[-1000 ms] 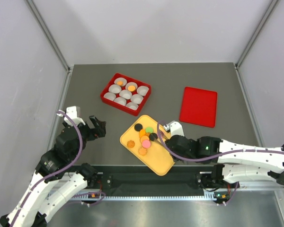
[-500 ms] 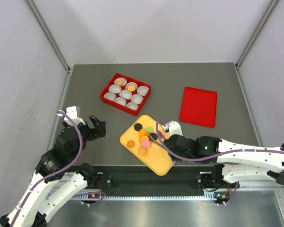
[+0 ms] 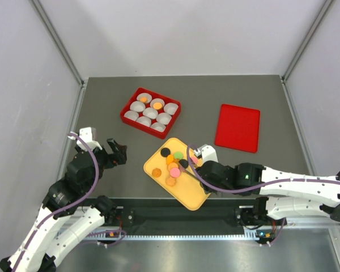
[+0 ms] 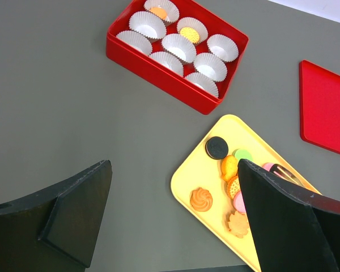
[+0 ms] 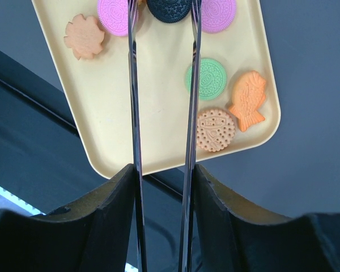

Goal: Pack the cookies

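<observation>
Several cookies lie on a yellow tray [image 3: 190,190]: a black one [image 4: 217,147], a green one [image 5: 207,79], pink ones [image 5: 218,14], and orange fish [image 5: 248,99] and flower [image 5: 85,37] shapes. My right gripper [image 5: 161,175] is shut on metal tongs [image 5: 190,85]. The tong tips flank another black cookie [image 5: 169,8] on the tray, and the top edge of the right wrist view cuts off their ends. My left gripper [image 3: 118,152] hangs open above bare table, left of the tray, with nothing between its fingers [image 4: 73,204].
A red box [image 3: 124,113] of white paper cups [image 4: 178,46] stands at the back left; two cups hold orange cookies [image 4: 190,34]. A flat red lid [image 3: 237,128] lies at the right. The tray's near corner reaches the table's front rail [image 3: 175,215].
My right arm has edged slightly left over the tray with the tongs. The left arm has not moved.
</observation>
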Robot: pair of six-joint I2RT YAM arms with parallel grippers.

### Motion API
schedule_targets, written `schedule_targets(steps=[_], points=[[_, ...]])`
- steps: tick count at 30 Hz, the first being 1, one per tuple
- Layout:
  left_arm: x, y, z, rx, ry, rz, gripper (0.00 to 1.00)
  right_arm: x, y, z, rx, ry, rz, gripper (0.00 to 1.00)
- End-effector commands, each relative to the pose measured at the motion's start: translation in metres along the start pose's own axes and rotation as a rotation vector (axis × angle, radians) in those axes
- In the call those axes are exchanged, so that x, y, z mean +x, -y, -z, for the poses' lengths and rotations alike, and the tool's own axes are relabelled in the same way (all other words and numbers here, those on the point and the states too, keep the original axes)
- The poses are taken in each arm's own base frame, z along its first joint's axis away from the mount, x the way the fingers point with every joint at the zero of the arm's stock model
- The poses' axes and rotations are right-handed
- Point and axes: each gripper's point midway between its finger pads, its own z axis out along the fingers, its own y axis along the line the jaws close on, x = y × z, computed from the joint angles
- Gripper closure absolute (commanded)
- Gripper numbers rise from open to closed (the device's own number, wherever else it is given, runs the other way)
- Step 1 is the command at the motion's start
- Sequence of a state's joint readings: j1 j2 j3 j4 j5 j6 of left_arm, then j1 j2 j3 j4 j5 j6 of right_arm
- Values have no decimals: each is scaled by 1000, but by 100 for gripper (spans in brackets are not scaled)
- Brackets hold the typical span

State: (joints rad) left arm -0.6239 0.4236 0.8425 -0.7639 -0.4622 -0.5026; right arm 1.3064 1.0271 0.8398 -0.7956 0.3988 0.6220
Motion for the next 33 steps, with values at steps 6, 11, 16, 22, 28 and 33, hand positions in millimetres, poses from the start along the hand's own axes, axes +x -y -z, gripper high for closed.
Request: schedule_targets(steps=[6,11,16,22,28,33], points=[[-4,2,-3,0,17,2,3,-13,-5,2,-10,59,-22,56],[-4,2,-3,-1,16,1,3,-11,-3,0,-1,57,-25,56],[-3,2,-3,-1,15,0,3,-8,-1,0,4,54,-30,56],[-3,2,-3,-1,15,0,3,-5,-2,-4,7,42,-24,56],[-3,2,-3,-1,15,0,3,-8,-8,-7,-6,43,-16,55],[-4,2,-3,-3,16,0,3,-5,-7,-12,7,31,-6,56]])
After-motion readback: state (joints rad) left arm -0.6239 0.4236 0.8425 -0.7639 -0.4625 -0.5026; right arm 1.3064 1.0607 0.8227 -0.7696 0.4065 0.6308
